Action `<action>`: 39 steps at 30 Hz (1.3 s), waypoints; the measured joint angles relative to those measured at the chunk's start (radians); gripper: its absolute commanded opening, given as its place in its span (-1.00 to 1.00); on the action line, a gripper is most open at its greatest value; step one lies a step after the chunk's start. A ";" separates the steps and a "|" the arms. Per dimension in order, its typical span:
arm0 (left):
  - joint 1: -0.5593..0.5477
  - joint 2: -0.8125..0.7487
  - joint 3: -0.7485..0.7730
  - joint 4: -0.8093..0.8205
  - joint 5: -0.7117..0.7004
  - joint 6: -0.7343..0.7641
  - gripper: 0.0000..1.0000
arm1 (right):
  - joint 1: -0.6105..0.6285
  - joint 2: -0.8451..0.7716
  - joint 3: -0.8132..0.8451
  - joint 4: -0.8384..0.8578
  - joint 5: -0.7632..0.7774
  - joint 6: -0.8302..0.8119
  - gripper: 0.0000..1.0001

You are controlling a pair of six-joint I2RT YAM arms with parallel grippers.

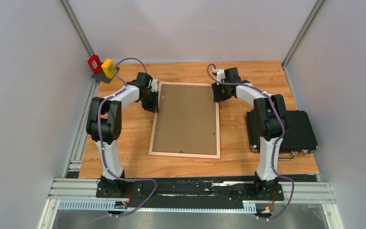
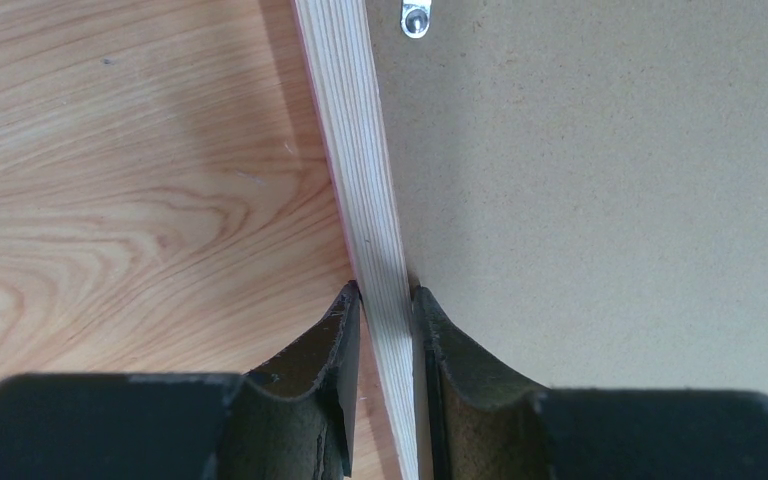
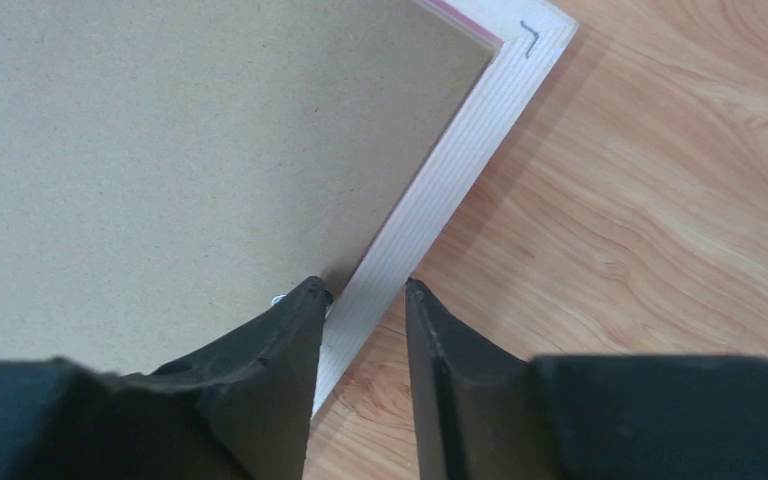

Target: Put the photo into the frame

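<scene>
The frame [image 1: 185,154] lies back-up mid-surface [image 1: 124,143], with the brown backing board [image 1: 186,119] seated in it; the photo is out of sight. The left claw [image 2: 385,295] pinches the left rail. The right claw [image 3: 360,287] straddles the right rail, grip unclear. The step is probably lifting the frame, so both claws must rise evenly.

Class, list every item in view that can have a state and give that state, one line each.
frame: lying face down on the table, wood back up.
backing board: seated in the frame's back.
photo: not visible.
left gripper: shut on the frame's left rail.
right gripper: astride the right rail near the far corner; grip unclear.
black case: closed, lying flat.
</scene>
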 measured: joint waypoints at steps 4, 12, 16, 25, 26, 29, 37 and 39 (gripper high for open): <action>0.001 0.000 0.000 -0.001 -0.002 0.001 -0.75 | -0.007 0.000 0.017 -0.034 -0.004 0.018 -0.03; 0.001 0.000 0.000 -0.001 -0.002 0.001 -0.76 | -0.021 0.013 0.055 -0.100 -0.041 0.150 -0.02; 0.001 0.000 0.000 -0.001 -0.002 0.001 -0.76 | -0.021 0.035 0.068 -0.115 -0.047 0.200 -0.07; 0.001 0.000 0.000 -0.001 -0.002 0.001 -0.77 | -0.025 0.063 0.103 -0.132 -0.039 0.245 -0.18; 0.001 0.000 0.000 -0.001 -0.002 0.001 -0.77 | -0.026 0.064 0.104 -0.134 -0.040 0.246 -0.20; 0.001 0.000 0.000 -0.001 -0.002 0.001 -0.77 | -0.026 0.064 0.104 -0.135 -0.039 0.249 -0.24; 0.001 0.000 0.000 -0.001 -0.002 0.001 -0.77 | -0.026 0.064 0.104 -0.137 -0.049 0.225 -0.33; 0.001 0.000 0.000 -0.001 -0.002 0.001 -0.77 | -0.026 0.064 0.104 -0.137 -0.051 0.208 -0.34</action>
